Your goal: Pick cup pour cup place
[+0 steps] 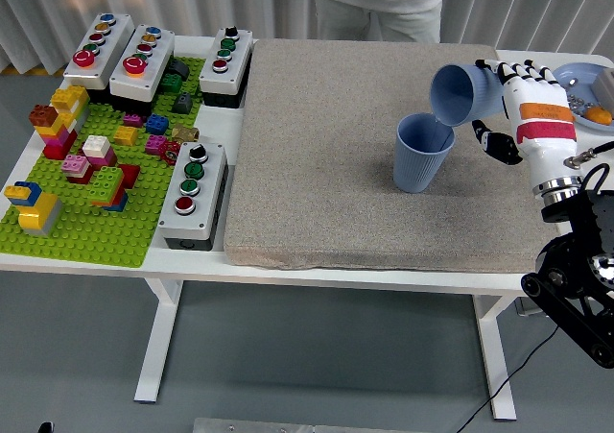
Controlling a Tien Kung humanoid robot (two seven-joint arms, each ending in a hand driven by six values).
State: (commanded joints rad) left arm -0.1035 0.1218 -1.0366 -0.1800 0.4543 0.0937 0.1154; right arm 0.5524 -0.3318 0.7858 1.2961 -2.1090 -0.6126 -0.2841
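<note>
Held cup tipped on its side, mouth down-left, lip just over rim of upright cup standing on mat. R hand fingers wrapped round held cup. Judging: pour step, mid-tilt. Next: level cup back, set it down on mat clear of 2nd cup w/o knocking it.

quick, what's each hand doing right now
Left hand: not in view.
Right hand: shut on the tilted blue cup, over the upright blue cup.
</note>
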